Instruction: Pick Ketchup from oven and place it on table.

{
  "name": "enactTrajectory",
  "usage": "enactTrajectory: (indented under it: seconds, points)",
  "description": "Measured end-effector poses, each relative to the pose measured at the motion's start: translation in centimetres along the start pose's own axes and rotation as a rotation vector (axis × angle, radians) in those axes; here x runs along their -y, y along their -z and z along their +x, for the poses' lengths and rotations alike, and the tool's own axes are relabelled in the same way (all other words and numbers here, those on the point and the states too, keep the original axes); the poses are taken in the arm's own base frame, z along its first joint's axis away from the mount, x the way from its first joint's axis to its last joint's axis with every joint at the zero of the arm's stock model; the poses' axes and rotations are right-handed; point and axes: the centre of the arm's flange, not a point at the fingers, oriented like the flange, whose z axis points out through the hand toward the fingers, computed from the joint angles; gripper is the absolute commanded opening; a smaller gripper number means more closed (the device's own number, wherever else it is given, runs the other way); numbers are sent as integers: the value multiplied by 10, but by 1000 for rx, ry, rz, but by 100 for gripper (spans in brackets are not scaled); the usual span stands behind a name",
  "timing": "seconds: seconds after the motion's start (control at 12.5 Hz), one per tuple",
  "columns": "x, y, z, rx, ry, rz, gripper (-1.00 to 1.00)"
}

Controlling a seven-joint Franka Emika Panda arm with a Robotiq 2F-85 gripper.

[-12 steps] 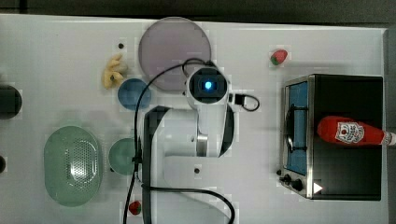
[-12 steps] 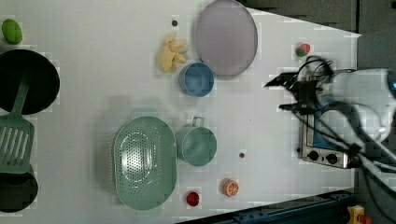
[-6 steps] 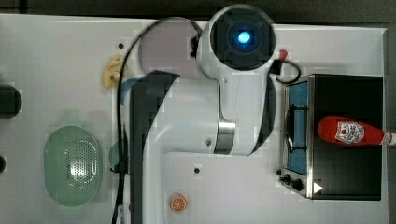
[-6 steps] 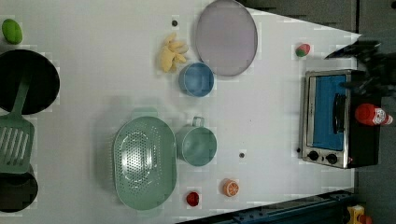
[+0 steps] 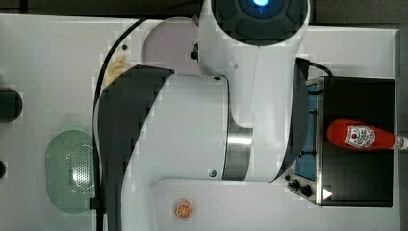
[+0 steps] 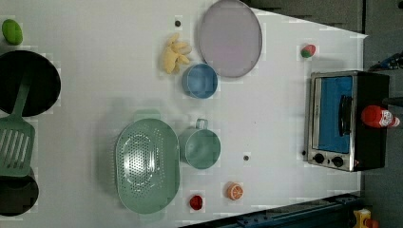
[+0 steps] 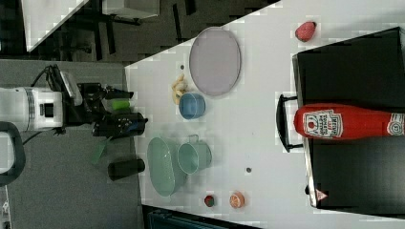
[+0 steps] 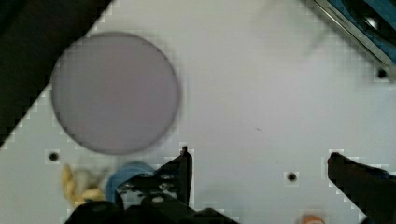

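Observation:
The red Ketchup (image 5: 360, 136) bottle rests on the black top of the oven (image 5: 358, 180), its white cap pointing to the top view's right. It is also plain in the right view as the Ketchup (image 7: 344, 123) and in the left view as the Ketchup (image 6: 378, 117) on the oven (image 6: 332, 118). My gripper (image 8: 259, 163) is open, its two dark fingers (image 8: 183, 169) wide apart with nothing between them, high over the white table (image 8: 261, 93). My arm (image 5: 202, 125) looms large in the top view, left of the oven.
Under the gripper lie a purple plate (image 8: 114, 91), a blue bowl (image 8: 128, 175) and a yellow toy (image 8: 77, 184). A green colander (image 6: 147, 164), a green cup (image 6: 202, 147), an orange slice (image 6: 234, 191) and a strawberry (image 6: 308, 50) sit on the table (image 6: 95, 47).
The arm has risen toward the top camera and swung right toward the oven, growing large in the top view and leaving the left view. The Ketchup has not moved.

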Motion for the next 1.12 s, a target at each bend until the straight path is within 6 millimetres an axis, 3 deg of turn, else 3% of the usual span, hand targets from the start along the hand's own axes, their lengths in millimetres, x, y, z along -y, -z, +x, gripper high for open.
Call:
enactTrajectory:
  seconds: [0.32,0.88,1.12]
  points:
    - [0,-2,-5,8,7,-11,100]
    - [-9,-12,3,31,-24,-44,100]
    - [-21,-13,18,45,-62,-29,100]
